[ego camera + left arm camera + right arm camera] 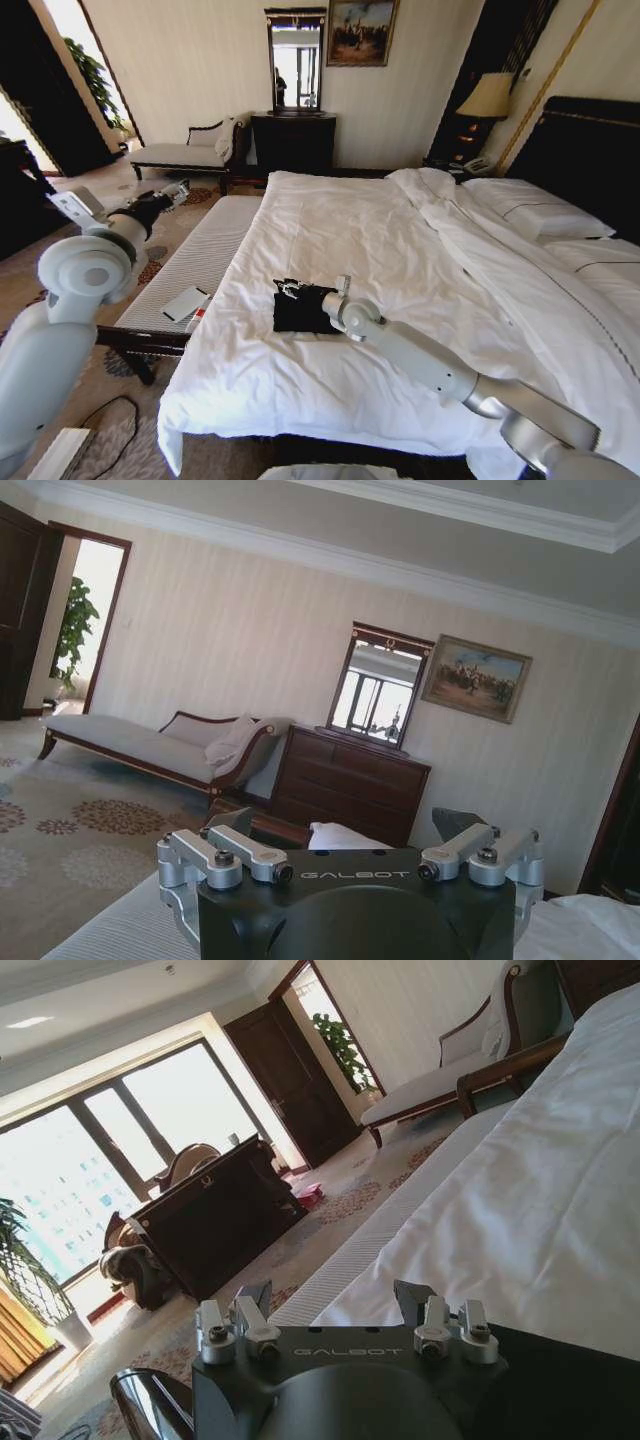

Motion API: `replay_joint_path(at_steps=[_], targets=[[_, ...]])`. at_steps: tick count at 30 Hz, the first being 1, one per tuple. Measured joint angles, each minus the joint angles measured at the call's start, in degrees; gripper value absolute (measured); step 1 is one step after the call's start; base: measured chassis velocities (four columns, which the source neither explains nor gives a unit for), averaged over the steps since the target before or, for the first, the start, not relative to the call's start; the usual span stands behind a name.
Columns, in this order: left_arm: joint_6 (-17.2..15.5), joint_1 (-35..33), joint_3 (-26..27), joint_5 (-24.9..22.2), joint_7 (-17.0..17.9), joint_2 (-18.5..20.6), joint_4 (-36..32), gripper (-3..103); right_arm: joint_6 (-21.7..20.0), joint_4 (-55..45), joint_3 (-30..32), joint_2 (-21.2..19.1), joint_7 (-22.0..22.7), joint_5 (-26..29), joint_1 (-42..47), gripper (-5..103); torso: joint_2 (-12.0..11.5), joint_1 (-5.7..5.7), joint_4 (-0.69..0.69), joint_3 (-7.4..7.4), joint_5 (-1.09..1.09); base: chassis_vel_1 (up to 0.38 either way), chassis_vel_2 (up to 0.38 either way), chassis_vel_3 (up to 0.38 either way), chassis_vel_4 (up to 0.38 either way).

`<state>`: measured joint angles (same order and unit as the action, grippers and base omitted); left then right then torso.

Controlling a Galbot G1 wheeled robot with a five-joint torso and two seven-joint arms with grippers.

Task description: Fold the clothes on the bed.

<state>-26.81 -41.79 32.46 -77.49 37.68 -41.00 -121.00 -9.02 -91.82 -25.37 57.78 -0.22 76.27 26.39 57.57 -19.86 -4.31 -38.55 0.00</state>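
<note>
Here right gripper (291,289) over T-shirt (300,315) near bed (240,380) edge.

T-shirt (300,312) partly covered by right gripper (291,289); lettering not discernible. Bed (400,260) cut by right and bottom edges, head view. Item on striped bench (186,303) too small to identify.

The head view looks down and forward across the bed (330,240) from its side. The left wrist view faces the far wall, tilted. The right wrist view sits low, close over the bed (560,1180), toward the windows; all share the chaise (185,152).
</note>
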Motion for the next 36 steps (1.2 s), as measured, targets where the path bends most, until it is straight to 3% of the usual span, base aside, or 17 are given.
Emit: replay_joint_path(at_steps=[3, 5, 9, 27, 34, 36], targets=[[0.0, -0.26, 0.2, -0.02, 0.25, -0.12, -0.02, 100, -0.53, 0.31, 1.26, -0.76, 2.65, -0.03, 0.53, 84, 0.0, 0.0, 0.0, 0.0, 0.0, 0.0, 0.0, 0.0, 0.0], [0.0, -0.32, 0.2, -0.03, 0.36, -0.17, -0.02, 100, -0.91, 0.43, 1.54, -0.99, 3.56, -0.09, 0.85, 84, 0.0, 0.0, -0.01, 0.0, 0.0, 0.0, 0.0, 0.0, 0.0], [-0.01, -0.91, 0.2, -0.04, 0.85, -0.27, -0.34, 100, -1.33, 0.22, 2.2, -1.06, 4.59, -0.8, 3.33, 99, 0.0, 0.0, -0.02, 0.0, 0.0, 0.0, 0.0, 0.0, 0.0], [-1.08, -2.72, 1.39, -1.94, 3.22, 1.57, -1.86, 100, -0.27, 5.59, -2.07, 7.36, -0.76, -8.68, 7.52, 100, 0.0, 0.0, 0.01, 0.0, 0.0, 0.0, 0.0, 0.0, 0.0], [-1.46, -3.5, 0.59, -1.35, 3.42, 0.93, -0.35, 100, 0.83, 3.42, -3.79, 5.29, -2.28, -9.94, 8.11, 100, 0.0, 0.0, 0.0, 0.0, 0.0, 0.0, 0.0, 0.0, 0.0], [-1.58, -4.16, 0.06, -1.1, 3.5, 0.6, 0.62, 100, 2.96, -0.25, -3.81, 2.27, -2.92, -10.16, 8.17, 100, 0.0, 0.0, 0.0, 0.0, 0.0, 0.0, 0.0, 0.0, 0.0]])
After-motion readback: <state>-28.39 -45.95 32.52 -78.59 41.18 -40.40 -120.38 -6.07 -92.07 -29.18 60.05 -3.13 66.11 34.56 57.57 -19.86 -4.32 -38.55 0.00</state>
